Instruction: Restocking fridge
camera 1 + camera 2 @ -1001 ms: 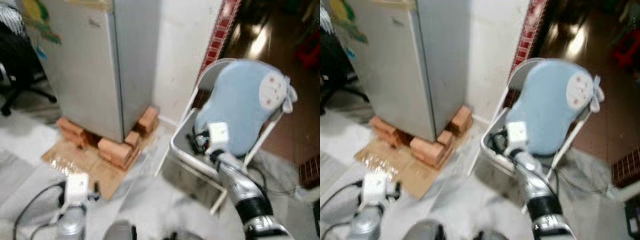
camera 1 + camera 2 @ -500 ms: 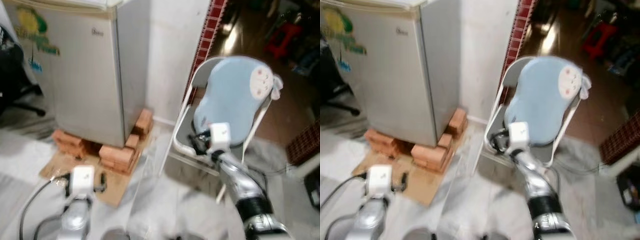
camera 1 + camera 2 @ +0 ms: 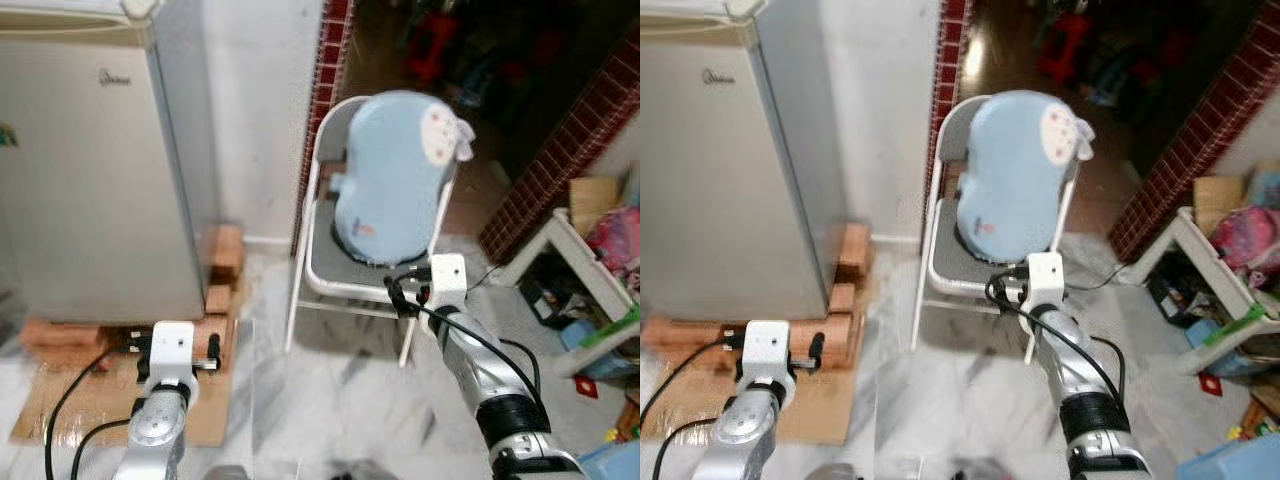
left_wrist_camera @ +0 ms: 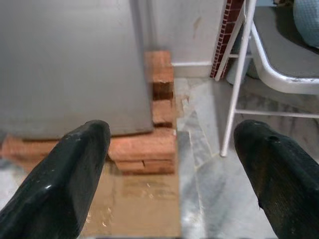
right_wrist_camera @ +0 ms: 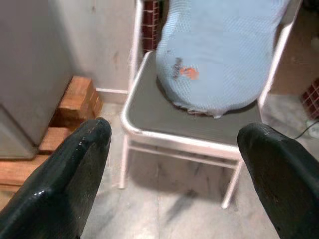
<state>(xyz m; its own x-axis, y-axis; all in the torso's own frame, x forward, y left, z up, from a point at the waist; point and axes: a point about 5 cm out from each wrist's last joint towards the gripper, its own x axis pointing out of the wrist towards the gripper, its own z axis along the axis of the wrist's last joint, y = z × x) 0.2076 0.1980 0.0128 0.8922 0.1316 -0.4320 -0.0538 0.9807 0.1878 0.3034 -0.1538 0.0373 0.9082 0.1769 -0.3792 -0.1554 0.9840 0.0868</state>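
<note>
1. Since a second ago, view swung right; fridge (image 3: 85,160) now far left, door shut, raised on bricks (image 3: 222,255)
2. Likely heavy, rigid; door edge the place to pull
3. Left gripper (image 4: 169,179) and right gripper (image 5: 174,174) fingers spread, empty, right facing chair (image 3: 345,275) with blue cushion (image 3: 395,175)

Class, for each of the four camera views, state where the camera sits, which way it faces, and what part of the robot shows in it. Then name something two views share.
Left and right eye views: on the head, looking forward and down at the fridge, folding chair and blue cushion; both silver arms show.
Left wrist view: along the open left tool, facing the fridge base and bricks.
Right wrist view: along the open right tool, facing the chair and cushion.
Both wrist views share the chair and bricks.
</note>
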